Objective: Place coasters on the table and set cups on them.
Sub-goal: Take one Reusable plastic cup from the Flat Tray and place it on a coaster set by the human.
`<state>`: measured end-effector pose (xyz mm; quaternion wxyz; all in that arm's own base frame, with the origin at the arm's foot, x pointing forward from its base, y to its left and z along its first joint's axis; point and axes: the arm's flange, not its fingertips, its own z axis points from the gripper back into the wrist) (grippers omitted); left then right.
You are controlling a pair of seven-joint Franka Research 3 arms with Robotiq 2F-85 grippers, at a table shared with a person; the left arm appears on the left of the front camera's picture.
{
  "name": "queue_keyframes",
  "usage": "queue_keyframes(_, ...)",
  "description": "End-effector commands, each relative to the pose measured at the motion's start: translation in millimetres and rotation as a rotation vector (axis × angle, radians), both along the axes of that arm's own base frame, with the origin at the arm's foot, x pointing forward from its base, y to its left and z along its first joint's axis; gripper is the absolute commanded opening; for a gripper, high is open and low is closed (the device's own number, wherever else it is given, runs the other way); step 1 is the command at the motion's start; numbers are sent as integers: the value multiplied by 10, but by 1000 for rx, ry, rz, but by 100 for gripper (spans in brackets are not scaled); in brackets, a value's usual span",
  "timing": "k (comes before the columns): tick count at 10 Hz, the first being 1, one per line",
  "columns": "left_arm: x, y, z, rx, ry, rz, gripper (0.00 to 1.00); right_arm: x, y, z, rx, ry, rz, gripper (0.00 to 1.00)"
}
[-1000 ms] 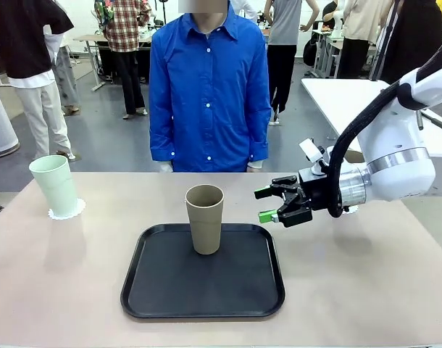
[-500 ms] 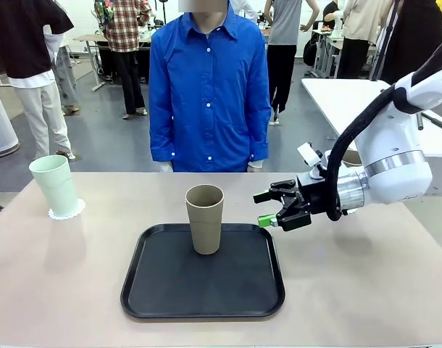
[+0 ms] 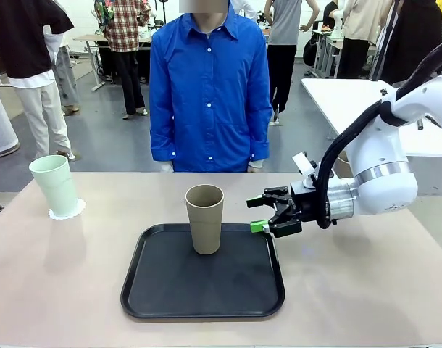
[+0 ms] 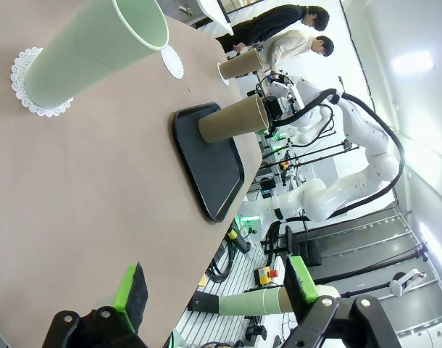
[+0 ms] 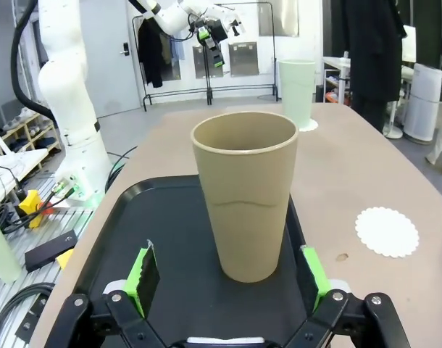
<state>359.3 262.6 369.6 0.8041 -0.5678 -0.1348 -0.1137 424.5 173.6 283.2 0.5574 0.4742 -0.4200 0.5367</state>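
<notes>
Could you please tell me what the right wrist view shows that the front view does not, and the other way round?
Right wrist view alone: a bare doily lying on the table beside the tray, and the open right claw seen from behind, its green pads on either side of the brown cup without touching it.

Front view alone: a person in a blue shirt standing at the far side, and the right arm reaching in from the side.

Both: the brown cup upright on the black tray, the mint cup on its doily, and the beige table.

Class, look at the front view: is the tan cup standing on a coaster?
No. The tan cup stands upright on the black tray, with no coaster under it.
</notes>
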Motion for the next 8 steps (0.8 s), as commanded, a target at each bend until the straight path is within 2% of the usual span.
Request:
queue_keyframes(1, -7, 10, 14, 2, -1, 4, 100, 114, 191, -159, 45, -18, 3, 100)
queue_keyframes(3, -7, 10, 14, 2, -1, 4, 100, 203, 335, -255, 34, -10, -4, 100)
queue_keyframes(5, -7, 10, 14, 2, -1, 4, 100, 276, 352, -351, 12, 35, -51, 100)
queue_keyframes(8, -7, 10, 14, 2, -1, 4, 100, 283, 407, -397, -5, 66, -70, 100)
